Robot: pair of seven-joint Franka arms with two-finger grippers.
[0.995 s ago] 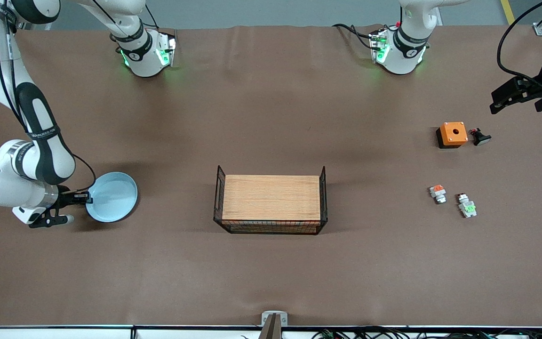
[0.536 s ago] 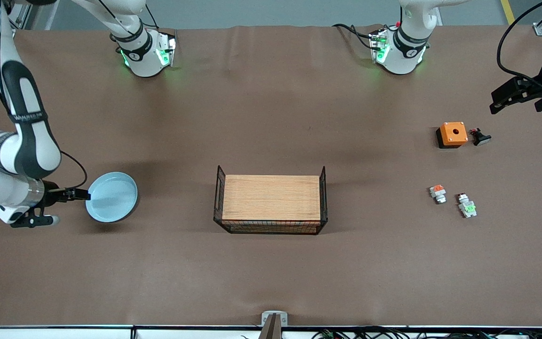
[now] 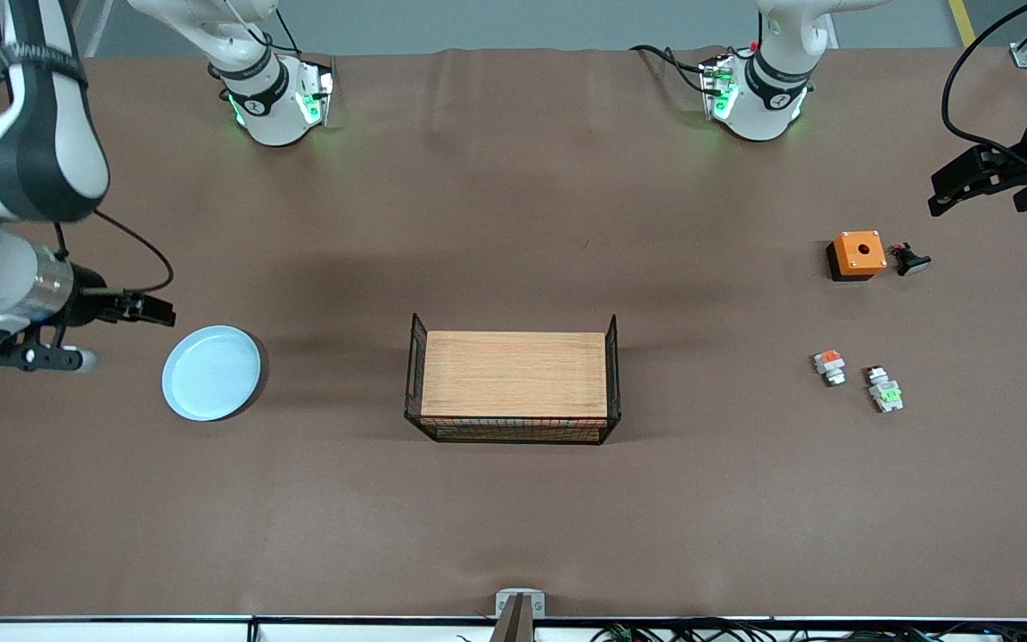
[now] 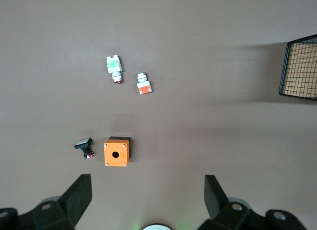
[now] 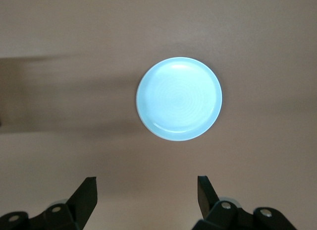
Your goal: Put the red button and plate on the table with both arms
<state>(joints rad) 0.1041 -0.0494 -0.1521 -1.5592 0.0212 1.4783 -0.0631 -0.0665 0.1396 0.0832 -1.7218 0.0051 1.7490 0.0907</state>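
Plate (image 3: 211, 372): round, pale blue, glossy, lying flat on the brown counter (image 3: 513, 517) toward the right arm's end.
Red button (image 3: 884, 390): tiny white-and-silver part with green block, lying on the counter toward the left arm's end.

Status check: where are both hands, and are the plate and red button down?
Right hand open, up clear of plate, which lies flat on table. Left hand open, waiting above the left arm's end. Red button on table beside orange-block switch. Nothing obstructing.

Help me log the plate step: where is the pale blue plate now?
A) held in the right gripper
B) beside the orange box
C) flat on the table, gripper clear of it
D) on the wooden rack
C: the plate lies flat on the table, with the right gripper open and apart from it.
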